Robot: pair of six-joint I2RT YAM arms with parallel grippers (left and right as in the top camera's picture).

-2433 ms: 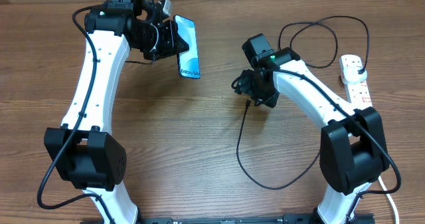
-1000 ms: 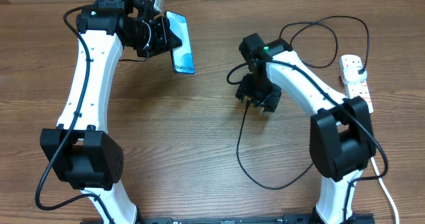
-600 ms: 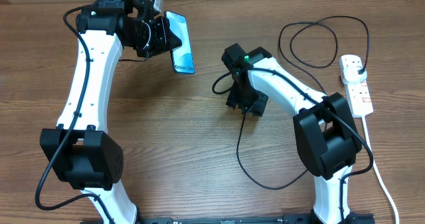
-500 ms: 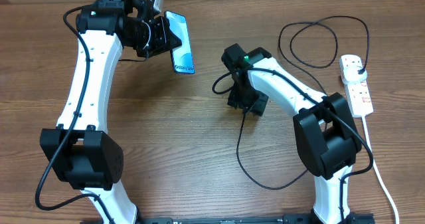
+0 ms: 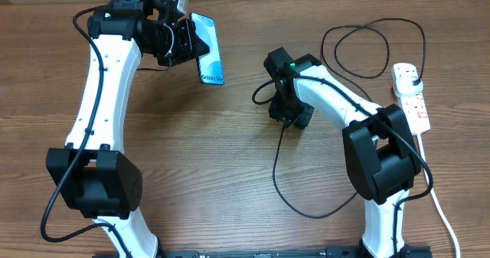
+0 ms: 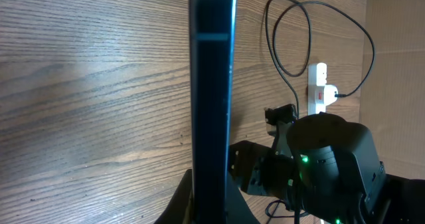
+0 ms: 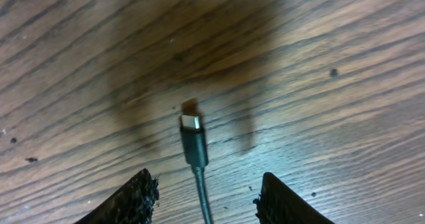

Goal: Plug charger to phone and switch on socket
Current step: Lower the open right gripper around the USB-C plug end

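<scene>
My left gripper [image 5: 186,44] is shut on the phone [image 5: 209,48] and holds it above the table at the far left, blue screen up. In the left wrist view the phone [image 6: 212,84] stands edge-on between the fingers [image 6: 189,201]. My right gripper [image 5: 288,114] hangs low over the table's middle, jaws apart. In the right wrist view the charger cable's connector tip [image 7: 192,132] lies on the wood just ahead of the open gripper [image 7: 209,201], the cable running back between the fingers without touching them. The charger cable [image 5: 279,162] loops round to its white plug [image 5: 414,76] in the white socket strip [image 5: 412,101].
The cable makes a wide loop [image 5: 373,47] at the far right and another [image 5: 306,210] near the front beside the right arm base. The strip's thick white cord [image 5: 438,204] runs to the front edge. The strip [image 6: 319,91] also shows in the left wrist view.
My left arm shifted the phone slightly left, then held still. My right gripper moved left along the cable, then edged back right a little.
</scene>
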